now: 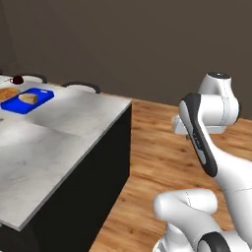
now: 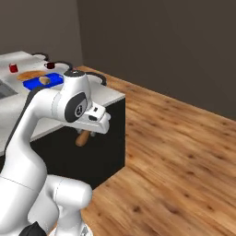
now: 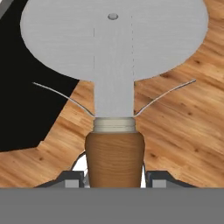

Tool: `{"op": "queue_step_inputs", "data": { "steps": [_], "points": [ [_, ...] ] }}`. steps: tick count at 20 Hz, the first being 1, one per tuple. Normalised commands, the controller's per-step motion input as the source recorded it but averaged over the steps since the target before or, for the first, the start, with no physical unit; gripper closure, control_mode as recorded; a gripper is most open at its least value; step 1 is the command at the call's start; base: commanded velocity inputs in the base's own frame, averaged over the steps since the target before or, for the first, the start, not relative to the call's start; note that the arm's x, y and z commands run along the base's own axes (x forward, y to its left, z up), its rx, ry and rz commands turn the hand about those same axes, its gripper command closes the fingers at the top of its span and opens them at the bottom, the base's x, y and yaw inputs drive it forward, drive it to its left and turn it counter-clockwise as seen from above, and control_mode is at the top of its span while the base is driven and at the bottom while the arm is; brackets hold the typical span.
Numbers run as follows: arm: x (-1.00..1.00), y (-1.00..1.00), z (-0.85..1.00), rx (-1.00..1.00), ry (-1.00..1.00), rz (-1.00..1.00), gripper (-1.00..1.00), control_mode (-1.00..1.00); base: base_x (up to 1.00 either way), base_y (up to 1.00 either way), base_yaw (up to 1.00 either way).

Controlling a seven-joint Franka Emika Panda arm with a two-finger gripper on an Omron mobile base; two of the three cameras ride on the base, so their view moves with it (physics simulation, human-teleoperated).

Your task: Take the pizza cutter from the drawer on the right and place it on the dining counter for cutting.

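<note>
**Inspector:** Largest items first.

**Assistant:** The wooden floor (image 2: 184,152) runs across the right of both base views. The dining counter (image 1: 59,147), grey-white marble on a dark base, ends at a corner near the arm. Dark stools (image 1: 81,86) stand along its far edge.

**Inspector:** On its top?

**Assistant:** A blue board (image 1: 27,101) with a piece of bread (or similar, too small to tell) lies toward the far end, and a small red cup (image 2: 13,67) stands beyond it.

**Inspector:** The tool?

**Assistant:** The pizza cutter (image 3: 113,57) is in the gripper (image 3: 113,179), off the counter's corner, over the floor beside the dark base. In the hand view its wheel points away from the hand.

**Inspector:** Jaws?

**Assistant:** Closed narrowly on the brown handle (image 2: 83,138), one finger on each side; the handle shows below the hand in the right base view.
</note>
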Motion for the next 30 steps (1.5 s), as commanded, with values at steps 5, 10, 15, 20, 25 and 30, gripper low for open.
{"op": "queue_step_inputs", "data": {
  "steps": [5, 10, 15, 20, 25, 30],
  "points": [
    [0.00, 0.00, 0.00, 0.00, 0.00, 0.00, 1.00, 1.00, 0.77, -1.00, 0.25],
    [0.00, 0.00, 0.00, 0.00, 0.00, 0.00, 1.00, 1.00, 0.76, -1.00, 0.25],
    [0.00, 0.00, 0.00, 0.00, 0.00, 0.00, 1.00, 1.00, 0.77, -1.00, 0.26],
    [0.00, 0.00, 0.00, 0.00, 0.00, 0.00, 1.00, 1.00, 0.77, -1.00, 0.26],
    [0.00, 0.00, 0.00, 0.00, 0.00, 0.00, 1.00, 1.00, 0.78, -1.00, 0.28],
    [0.00, 0.00, 0.00, 0.00, 0.00, 0.00, 1.00, 1.00, 0.79, -1.00, 0.29]
  ]
}}
